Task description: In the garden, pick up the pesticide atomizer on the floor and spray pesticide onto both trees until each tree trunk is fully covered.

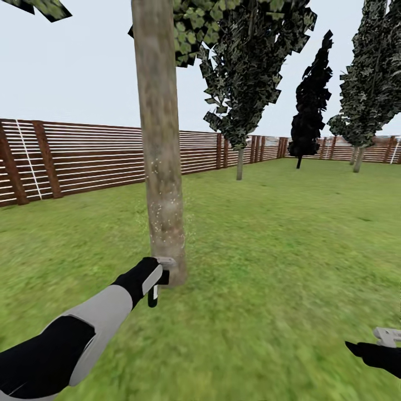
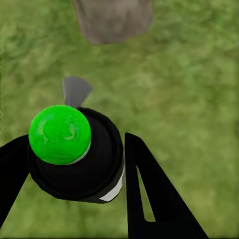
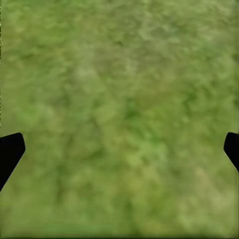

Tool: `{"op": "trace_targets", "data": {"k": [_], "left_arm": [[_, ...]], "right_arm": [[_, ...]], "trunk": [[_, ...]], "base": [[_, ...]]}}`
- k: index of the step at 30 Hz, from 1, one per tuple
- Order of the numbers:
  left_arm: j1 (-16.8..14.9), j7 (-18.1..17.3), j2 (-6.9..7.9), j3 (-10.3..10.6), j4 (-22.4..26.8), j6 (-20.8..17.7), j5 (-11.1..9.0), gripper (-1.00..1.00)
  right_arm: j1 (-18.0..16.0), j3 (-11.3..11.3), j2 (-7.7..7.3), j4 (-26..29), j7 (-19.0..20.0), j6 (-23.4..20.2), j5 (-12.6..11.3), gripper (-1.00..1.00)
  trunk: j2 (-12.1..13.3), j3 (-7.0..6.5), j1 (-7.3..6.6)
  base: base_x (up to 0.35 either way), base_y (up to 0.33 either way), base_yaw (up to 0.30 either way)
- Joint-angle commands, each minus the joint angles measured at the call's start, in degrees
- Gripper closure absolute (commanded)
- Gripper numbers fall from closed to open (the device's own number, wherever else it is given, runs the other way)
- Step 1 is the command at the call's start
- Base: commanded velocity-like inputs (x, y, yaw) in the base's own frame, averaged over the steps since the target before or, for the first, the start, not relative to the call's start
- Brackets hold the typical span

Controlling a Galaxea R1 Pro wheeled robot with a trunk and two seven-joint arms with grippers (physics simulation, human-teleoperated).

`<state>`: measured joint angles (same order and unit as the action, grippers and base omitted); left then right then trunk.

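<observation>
1. The left gripper (image 1: 157, 281) is held low, right at the foot of the tree trunk (image 1: 160, 139), with the left arm (image 1: 83, 334) reaching up from the lower left of the head view.
2. In the left wrist view the two black fingers (image 2: 154, 199) are clamped on the atomizer (image 2: 74, 154), a black bottle with a round green cap (image 2: 59, 134) and a grey nozzle (image 2: 75, 90).
3. The nozzle points at the base of the trunk (image 2: 113, 20), which stands near it across a strip of grass.
4. Pale speckles dot the lower trunk in the head view, just above the gripper.
5. The right gripper (image 1: 388, 336) sits at the lower right edge of the head view, well apart from the trunk. In the right wrist view its finger tips (image 3: 10, 149) stand wide apart over bare lawn (image 3: 119, 109), holding nothing.
6. Behind the trunk a brown slatted fence (image 1: 83, 159) borders the lawn, with darker trees (image 1: 312, 106) along it farther back.
</observation>
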<state>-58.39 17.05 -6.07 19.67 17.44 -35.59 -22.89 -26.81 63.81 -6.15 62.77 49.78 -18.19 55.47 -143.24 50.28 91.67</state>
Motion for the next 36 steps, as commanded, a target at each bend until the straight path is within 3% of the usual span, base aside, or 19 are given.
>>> {"op": "trace_targets", "data": {"k": [1, 3, 5, 7, 9, 12, 14, 15, 16, 18, 19, 20, 22, 25, 27, 29, 30, 33, 36], "left_arm": [[0.01, -0.03, 0.0, 0.01, 0.07, 0.02, 0.09, 1.0], [0.07, -0.24, 0.0, 0.01, 0.12, 0.0, 0.07, 1.0], [0.94, -4.91, 1.08, 0.38, 0.14, 1.73, 0.26, 1.0], [0.98, -7.69, 2.31, 2.43, 0.14, 2.22, 0.31, 1.0], [1.24, -17.58, 4.29, 8.04, 0.06, 5.5, 0.68, 1.0], [2.31, -23.44, 4.38, 15.19, 0.05, 8.76, 0.73, 1.0], [2.51, -29.87, 4.39, 20.24, -0.01, 10.87, 0.71, 1.0], [2.54, -32.61, 4.39, 21.5, -0.02, 11.82, 0.7, 1.0], [2.56, -35.13, 4.39, 22.16, -0.03, 12.65, 0.72, 1.0], [3.03, -40.03, 4.4, 23.76, -0.31, 15.11, 0.75, 1.0], [4.14, -42.48, 4.41, 25.8, -0.72, 17.96, 1.05, 1.0], [4.88, -44.96, 4.45, 29.03, -1.03, 20.64, 1.67, 1.0], [5.49, -50.38, 4.53, 36.12, -1.97, 22.97, 2.99, 1.0], [5.64, -58.02, 4.49, 44.32, -2.52, 23.58, 5.36, 1.0], [5.65, -61.33, 4.48, 47.18, -2.51, 23.72, 6.53, 1.0], [5.65, -62.51, 4.58, 48.06, -2.5, 23.81, 7.23, 1.0], [5.65, -63.24, 4.62, 48.29, -2.5, 23.85, 8.67, 1.0], [5.65, -67.33, 4.61, 48.39, -2.58, 24.82, 15.06, 1.0], [5.65, -68.19, 4.51, 48.36, -2.51, 25.67, 16.75, 1.0]], "right_arm": [[0.0, 0.0, 0.0, -0.01, 0.07, 0.0, -0.01, -1.0], [0.0, 0.0, 0.0, 0.05, 0.11, 0.0, -0.01, -1.0], [0.0, 0.08, -0.13, 0.05, 0.08, 0.0, -0.02, -1.0], [0.0, 0.09, -0.2, 0.0, 0.02, 0.0, -0.02, -1.0], [0.0, 0.08, -0.34, 0.1, 0.12, 0.0, -0.02, -1.0], [0.0, 0.0, -0.07, 0.1, -0.02, 0.8, 0.05, -1.0], [0.0, -0.42, 0.02, -0.03, 0.07, 2.4, 0.04, -1.0], [0.0, -2.29, 0.05, -0.06, 0.23, 2.69, 0.01, -1.0], [0.0, -7.36, 0.01, -0.08, 0.33, 2.83, -0.02, -1.0], [0.0, -22.65, -0.35, -0.1, 1.04, 2.87, -1.13, -1.0], [0.0, -28.1, -0.35, -0.07, 2.89, 2.74, -2.56, -1.0], [0.0, -31.74, -0.33, -0.04, 6.93, 2.65, -3.94, -1.0], [0.0, -35.0, -0.3, -0.02, 19.69, 2.57, -5.37, -1.0], [-0.47, -35.77, -0.21, 0.19, 31.09, 2.46, -5.77, -1.0], [-0.58, -35.89, -0.08, 0.23, 35.03, 2.4, -6.04, -1.0], [-0.61, -36.0, -0.02, 0.2, 37.94, 2.38, -7.96, -1.0], [-0.61, -36.06, -0.01, 0.18, 38.45, 2.38, -8.89, 1.0], [-0.61, -36.11, 0.0, 0.17, 38.92, 2.41, -10.03, 1.0], [-0.61, -36.79, 0.17, 0.16, 38.98, 2.59, -10.2, 1.0]], "trunk": [[0.0, 0.0, 0.0], [0.0, 0.0, 0.0], [0.0, 0.0, 0.0], [0.0, 0.0, 0.0], [0.0, 0.0, 0.0], [0.0, 0.0, 0.0], [0.0, 0.0, 0.0], [0.0, 0.0, 0.0], [0.0, 0.0, 0.0], [0.0, 0.0, 0.0], [0.0, 0.0, 0.0], [0.0, 0.0, 0.0], [0.0, 0.0, 0.0], [0.0, 0.0, 0.0], [0.0, 0.0, 0.0], [0.0, 0.0, 0.0], [0.0, 0.0, 0.0], [0.0, 0.0, 0.0], [0.0, 0.0, 0.0]], "base": [[-0.024, 0.0, 0.0], [-0.009, 0.0, 0.0], [-0.001, 0.0, 0.0], [0.0, 0.0, 0.0], [0.0, 0.0, 0.0], [0.0, 0.0, 0.0], [0.0, 0.0, 0.0], [0.0, 0.0, 0.0], [0.0, 0.0, 0.0], [0.0, 0.0, 0.0], [0.0, 0.0, 0.0], [0.0, 0.0, 0.0], [0.0, 0.0, 0.0], [0.0, 0.0, 0.0], [0.0, 0.0, 0.0], [0.0, 0.0, 0.0], [0.0, 0.0, 0.0], [0.0, 0.0, 0.0], [0.0, 0.0, 0.0]]}}
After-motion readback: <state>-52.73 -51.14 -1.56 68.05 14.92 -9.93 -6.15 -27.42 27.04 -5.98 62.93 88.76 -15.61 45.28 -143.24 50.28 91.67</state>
